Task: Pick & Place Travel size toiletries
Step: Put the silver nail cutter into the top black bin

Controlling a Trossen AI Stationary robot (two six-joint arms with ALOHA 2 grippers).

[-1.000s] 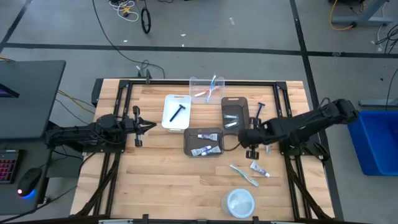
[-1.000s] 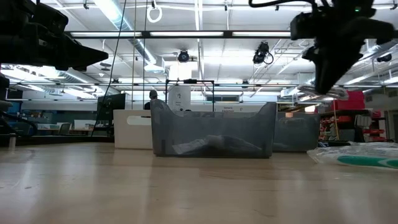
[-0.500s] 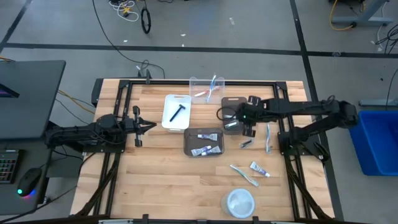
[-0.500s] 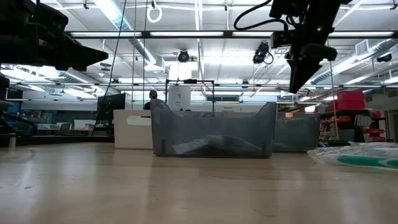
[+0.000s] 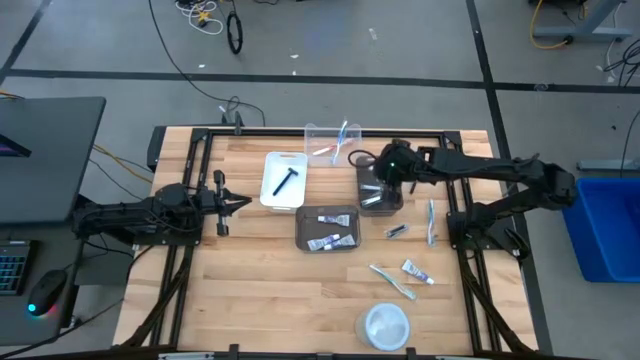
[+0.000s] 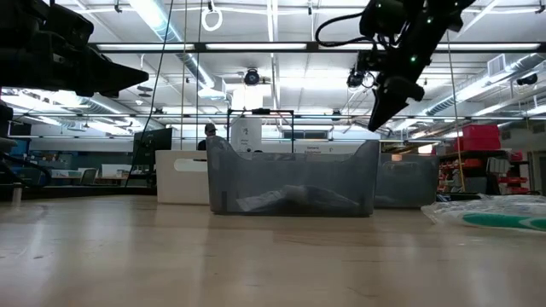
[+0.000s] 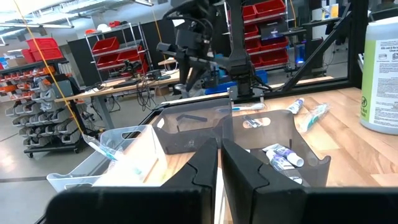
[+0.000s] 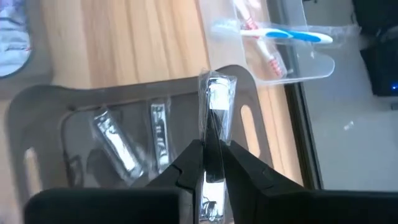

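Rt fingers (image 8: 186,163) hide wrapped item's (image 8: 216,106) lower end; contents unclear.

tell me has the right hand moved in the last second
Yes. In the high view the right hand has swung from beside the wrapped toothpaste toward the table's far edge, now over the dark grey bin.

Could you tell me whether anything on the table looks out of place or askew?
Nothing looks spilled or damaged. A few toiletries lie loose on the table outside the bins, unsorted. The right gripper holds a wrapped silvery item above the dark grey bin.

Clear-wrapped slim silvery item (image 8: 214,106) pinched in jaws, above dark bin (image 8: 43,118)
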